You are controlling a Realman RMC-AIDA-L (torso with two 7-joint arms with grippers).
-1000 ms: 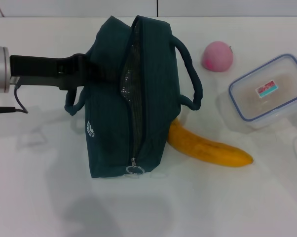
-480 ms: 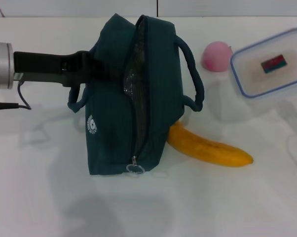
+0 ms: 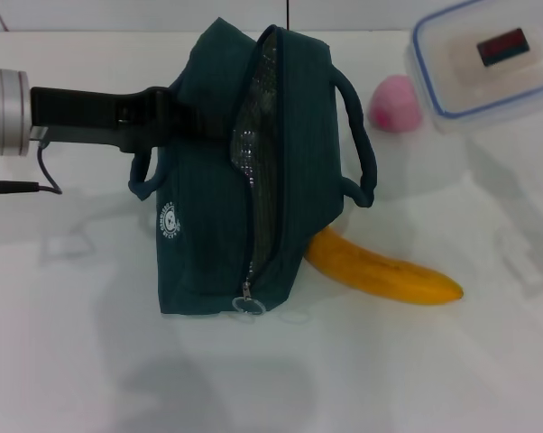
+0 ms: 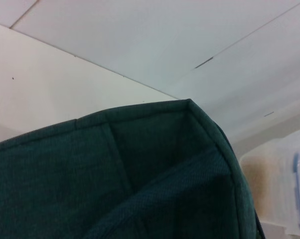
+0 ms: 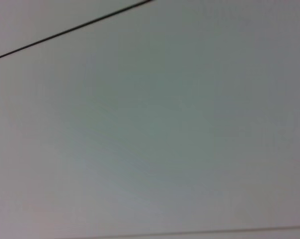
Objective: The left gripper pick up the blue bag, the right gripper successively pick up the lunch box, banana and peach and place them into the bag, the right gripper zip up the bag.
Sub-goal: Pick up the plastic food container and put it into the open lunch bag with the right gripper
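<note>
The dark blue bag (image 3: 208,225) stands in the middle of the table, its zip open along the top and showing a silver lining. My left gripper (image 3: 177,115) is shut on the bag's left side near the handle; the bag's cloth covers the lower part of the left wrist view (image 4: 115,174). The clear lunch box (image 3: 488,59) with a blue-rimmed lid hangs above the table at the far right; it also shows in the left wrist view (image 4: 274,184). My right gripper is out of view. The banana (image 3: 384,271) lies against the bag's right side. The pink peach (image 3: 393,104) lies behind it.
The white table (image 3: 416,361) spreads to the front and right. The zip pull ring (image 3: 247,305) hangs at the bag's near end. A cable (image 3: 23,188) trails from my left arm. The right wrist view shows only a plain white surface.
The lunch box has risen off the table and moved up and back toward the far right corner. The bag has shifted slightly and its opening has widened.
</note>
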